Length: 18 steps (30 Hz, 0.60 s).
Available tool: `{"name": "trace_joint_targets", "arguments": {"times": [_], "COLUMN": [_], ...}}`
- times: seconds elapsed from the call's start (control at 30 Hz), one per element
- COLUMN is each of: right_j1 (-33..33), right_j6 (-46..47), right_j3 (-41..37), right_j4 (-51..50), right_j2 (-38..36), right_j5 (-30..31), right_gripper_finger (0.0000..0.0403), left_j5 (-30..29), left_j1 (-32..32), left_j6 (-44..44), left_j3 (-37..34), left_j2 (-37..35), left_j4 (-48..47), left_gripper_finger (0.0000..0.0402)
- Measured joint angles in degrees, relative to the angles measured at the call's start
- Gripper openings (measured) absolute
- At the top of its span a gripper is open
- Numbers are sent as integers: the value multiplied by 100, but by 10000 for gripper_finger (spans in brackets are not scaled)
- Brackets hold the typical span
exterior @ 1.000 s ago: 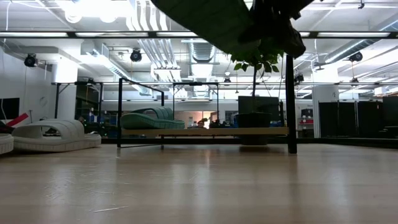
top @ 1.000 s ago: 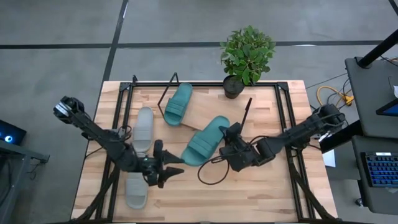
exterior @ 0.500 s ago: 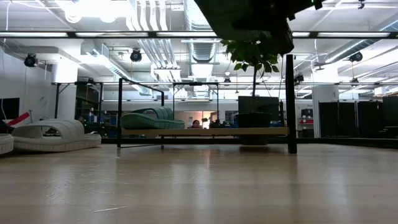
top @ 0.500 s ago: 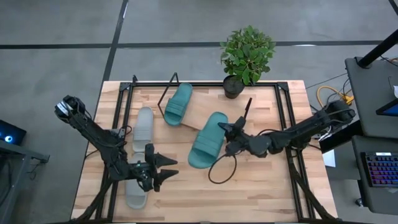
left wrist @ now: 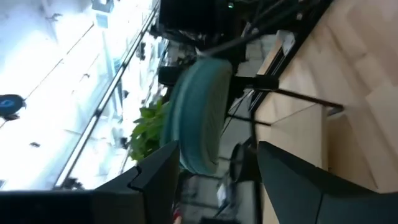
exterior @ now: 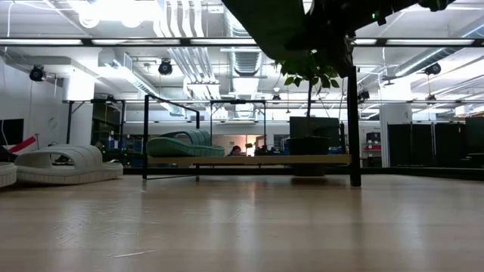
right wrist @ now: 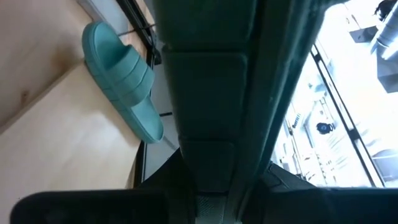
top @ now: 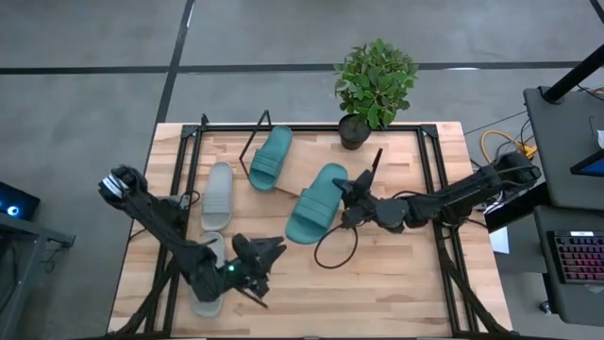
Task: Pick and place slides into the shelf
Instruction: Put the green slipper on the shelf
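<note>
One teal slide [top: 315,205] is up in the air at the shelf's near edge, held by my right gripper [top: 345,200], which is shut on it; its dark underside [exterior: 281,21] fills the top of the low view. The second teal slide [top: 271,158] lies on the shelf's slanted board [top: 307,168]. One grey slide [top: 218,194] rests sole-down on the table left of the shelf. The other grey slide [top: 205,288] lies near the front left, partly under my left arm. My left gripper [top: 261,265] is open beside it, touching nothing. My right gripper has the teal slide pinched at its right-hand long edge [top: 335,196], near its far end. The fingers come level from the table's right and lie across the slide. In the right wrist view the slide [right wrist: 210,149] fills the space between the fingers. It is lifted clear of the table.
A potted plant [top: 376,83] stands at the far edge, just behind the shelf's right end frame [top: 375,168]. A black cable loop [top: 335,251] hangs from the right arm. Bare wood [top: 377,293] spreads over the near right part.
My right gripper has carried the teal slide a little toward the far edge and the shelf, turning it closer to in line with the table's depth; the slide stayed lifted. My left gripper has turned nearly in place, still open.
</note>
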Motion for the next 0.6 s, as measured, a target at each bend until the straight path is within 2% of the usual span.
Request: {"name": "trace_joint_targets", "arguments": {"times": [0.1,0.6], "right_j1": [-72,-96], "right_j6": [-2,-48], "right_j3": [-77,-126], "right_j4": [-34,-101], "right_j2": [-3,2], "right_j5": [0,-37], "right_gripper_finger": [63,63], "left_j5": [-302,-292], "left_j1": [-41,403], "left_j6": [91,-144], "left_j3": [289,401], "left_j2": [183,259], "left_j4": [-116,-166], "left_gripper_finger": [201,201]}}
